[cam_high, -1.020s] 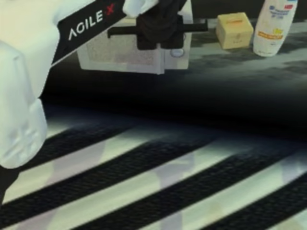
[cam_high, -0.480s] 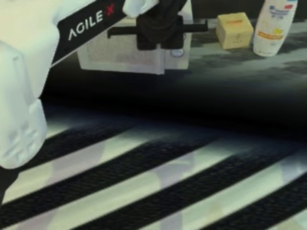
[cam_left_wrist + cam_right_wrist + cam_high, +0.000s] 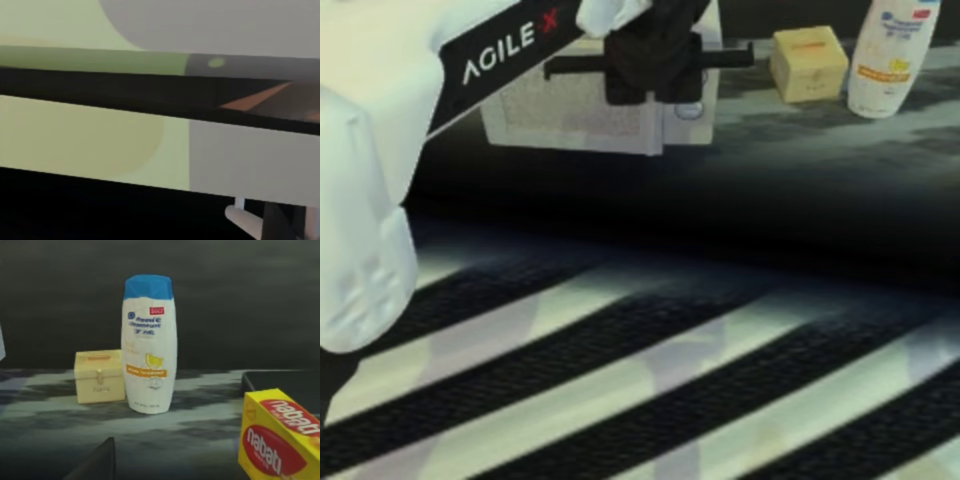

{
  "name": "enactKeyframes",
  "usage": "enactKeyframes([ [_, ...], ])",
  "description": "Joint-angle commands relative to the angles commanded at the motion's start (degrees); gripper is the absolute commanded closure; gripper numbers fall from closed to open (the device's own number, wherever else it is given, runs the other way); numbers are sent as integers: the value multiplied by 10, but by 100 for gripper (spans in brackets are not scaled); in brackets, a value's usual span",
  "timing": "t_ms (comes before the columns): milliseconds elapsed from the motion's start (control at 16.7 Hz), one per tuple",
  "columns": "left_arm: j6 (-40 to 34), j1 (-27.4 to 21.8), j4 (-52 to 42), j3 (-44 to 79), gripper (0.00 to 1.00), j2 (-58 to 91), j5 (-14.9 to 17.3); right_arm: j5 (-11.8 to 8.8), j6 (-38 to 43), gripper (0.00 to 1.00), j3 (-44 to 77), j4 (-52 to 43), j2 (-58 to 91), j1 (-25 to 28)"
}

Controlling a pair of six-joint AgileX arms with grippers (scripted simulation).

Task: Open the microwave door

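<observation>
left gripper (image 3: 653,62) over microwave (image 3: 595,118) front

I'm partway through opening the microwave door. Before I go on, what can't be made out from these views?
- Top view: the left hand covers the microwave door handle; fingers and grip hidden.
- Top view: the microwave top is cut off by the edge and the arm.
- Left wrist view: too close; only blurred bands show.
- Right hand: only a dark tip shows in the right wrist view, which faces a white bottle.
</observation>
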Motion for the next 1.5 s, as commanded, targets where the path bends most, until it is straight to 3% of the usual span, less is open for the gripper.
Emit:
enactKeyframes([
  [480,-1,-3,3,0,100,0,4,0,0,0,0,0,0,0],
  [900,48,2,52,-96,100,-58,22,0,0,0,0,0,0,0],
  [1500,49,2,53,-98,100,-59,22,0,0,0,0,0,0,0],
])
